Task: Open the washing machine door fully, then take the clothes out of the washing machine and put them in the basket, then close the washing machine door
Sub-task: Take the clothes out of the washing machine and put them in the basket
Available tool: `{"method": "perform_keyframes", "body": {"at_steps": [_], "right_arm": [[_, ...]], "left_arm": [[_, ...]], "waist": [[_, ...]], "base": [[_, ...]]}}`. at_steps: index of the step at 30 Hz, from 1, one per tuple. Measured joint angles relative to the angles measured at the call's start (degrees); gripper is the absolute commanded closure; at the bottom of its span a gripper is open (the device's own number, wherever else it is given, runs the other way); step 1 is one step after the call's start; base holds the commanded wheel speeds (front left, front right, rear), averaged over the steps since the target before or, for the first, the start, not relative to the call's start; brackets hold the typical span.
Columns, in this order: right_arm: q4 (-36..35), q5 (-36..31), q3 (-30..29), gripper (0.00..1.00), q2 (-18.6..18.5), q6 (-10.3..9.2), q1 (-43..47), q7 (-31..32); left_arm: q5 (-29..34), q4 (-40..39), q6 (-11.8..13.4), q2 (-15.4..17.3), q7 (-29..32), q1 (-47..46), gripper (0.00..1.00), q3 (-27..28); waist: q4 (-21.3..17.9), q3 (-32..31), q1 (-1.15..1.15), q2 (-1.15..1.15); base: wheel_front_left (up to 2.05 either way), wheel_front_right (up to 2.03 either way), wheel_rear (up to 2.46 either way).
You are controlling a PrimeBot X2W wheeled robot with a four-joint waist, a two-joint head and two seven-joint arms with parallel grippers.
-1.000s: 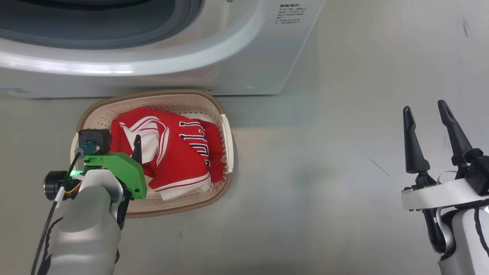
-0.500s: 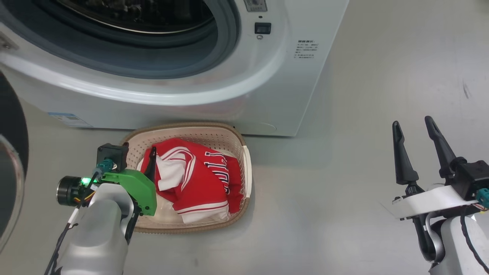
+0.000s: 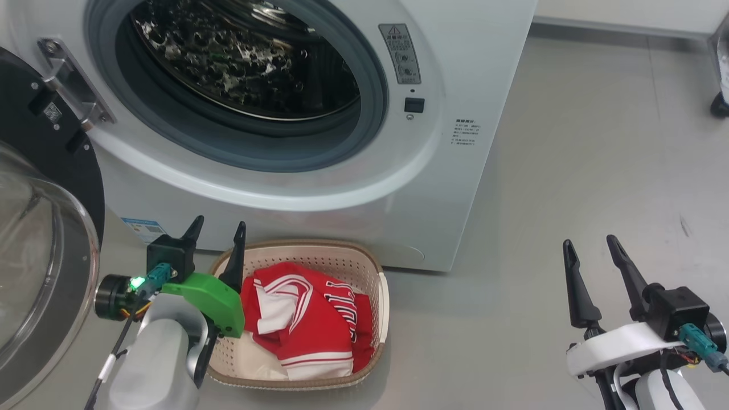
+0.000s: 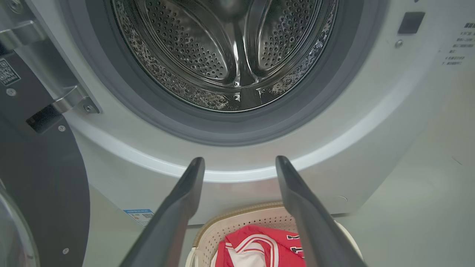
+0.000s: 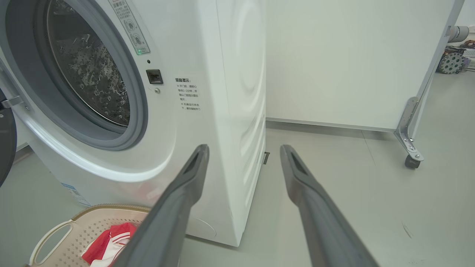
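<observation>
The white washing machine (image 3: 444, 188) stands with its steel drum (image 3: 245, 62) showing nothing inside; in the left wrist view the drum (image 4: 230, 52) looks bare too. Its door (image 3: 40, 245) hangs swung wide open at the left, black ring and glass bowl facing me. On the floor before the machine, the cream basket (image 3: 380, 296) holds the red-and-white clothes (image 3: 307, 324). My left gripper (image 3: 217, 229) is open with nothing in it, raised above the basket's left rim. My right gripper (image 3: 592, 251) is open, far right over bare floor.
A grey floor (image 3: 569, 171) stretches right of the machine. In the right wrist view a white wall panel (image 5: 352, 59) stands behind, with a caster foot (image 5: 410, 161) at the far right. A wheel (image 3: 719, 105) shows at the head view's right edge.
The head camera has tilted up, bringing the drum and open door into view. My left gripper has lifted out of the basket, leaving the clothes in it. The right gripper stays open.
</observation>
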Motion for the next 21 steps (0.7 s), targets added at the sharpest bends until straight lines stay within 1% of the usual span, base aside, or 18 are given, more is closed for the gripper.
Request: {"method": "perform_keyframes", "body": {"at_steps": [6, 12, 14, 17, 21], "right_arm": [[0.7, 0.07, 0.41, 0.0, 0.57, -0.15, 2.66, 0.0], [0.57, 0.78, 1.3, 0.0, 1.6, -0.19, 3.99, 0.0], [0.43, 0.78, 1.33, 0.0, 1.6, -0.62, 4.42, 0.0], [0.21, 0.78, 1.34, 0.0, 1.65, -0.74, 5.14, 0.0], [-0.65, 0.99, 0.78, 0.0, 1.72, -1.29, 6.23, 0.0]], "left_arm": [[-0.27, -5.9, -0.44, 0.08, 0.0, 6.29, 0.0, 0.09], [-0.36, -10.13, -0.49, 0.37, 0.0, 12.66, 0.0, 0.12], [-0.34, -11.96, -0.51, 0.54, 0.0, 14.2, 0.0, 0.07], [0.04, -14.38, -0.91, 1.13, 0.0, 16.18, 0.0, 0.14], [0.03, -16.97, -0.91, 1.12, 0.0, 18.84, 0.0, 0.11]], "waist": [[0.21, -5.04, 0.0, 0.0], [-0.29, -9.27, 0.0, 0.0], [-0.64, -10.29, 0.0, 0.0], [-1.4, -11.28, -0.01, 0.0], [-2.3, -11.96, 0.0, 0.0]], "base": [[0.0, 0.0, 0.0], [0.0, 0.0, 0.0], [0.0, 0.0, 0.0], [0.0, 0.0, 0.0], [0.0, 0.0, 0.0]]}}
